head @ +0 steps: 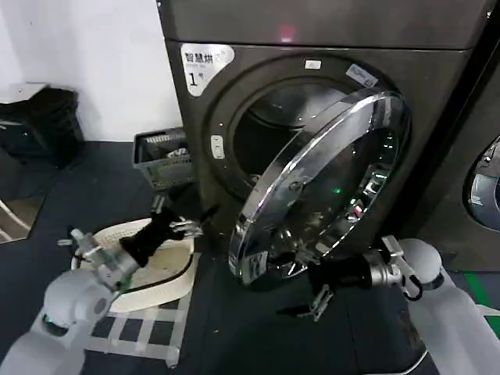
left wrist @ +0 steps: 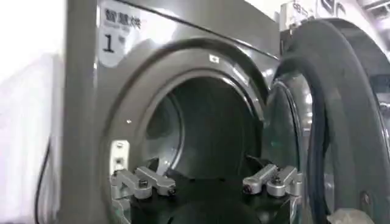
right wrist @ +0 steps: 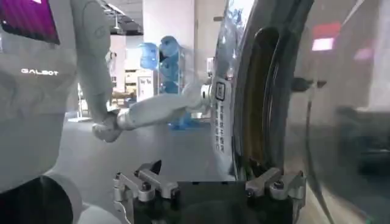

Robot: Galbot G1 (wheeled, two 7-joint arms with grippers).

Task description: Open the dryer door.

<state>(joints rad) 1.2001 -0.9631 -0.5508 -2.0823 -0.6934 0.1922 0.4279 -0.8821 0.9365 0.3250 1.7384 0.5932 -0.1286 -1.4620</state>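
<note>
Grey plastic basket (head: 162,158) on dark floor by white wall | white oval basket (head: 160,269) on floor, near the grey basket | neighbouring dark machine (head: 480,156) with a round door at right edge

Dark grey-brown metallic front-loading dryer (head: 437,101), upper centre of the head view, with white label printed "1" (head: 205,66) at upper left. Round porthole dryer door (head: 324,183) at centre: shiny chrome rim, dark tinted glass, small white sticker. Grey plastic basket (head: 162,158) left of centre. Cream oval basket (head: 160,266) and white grid floor markings (head: 144,332), lower left.
</note>
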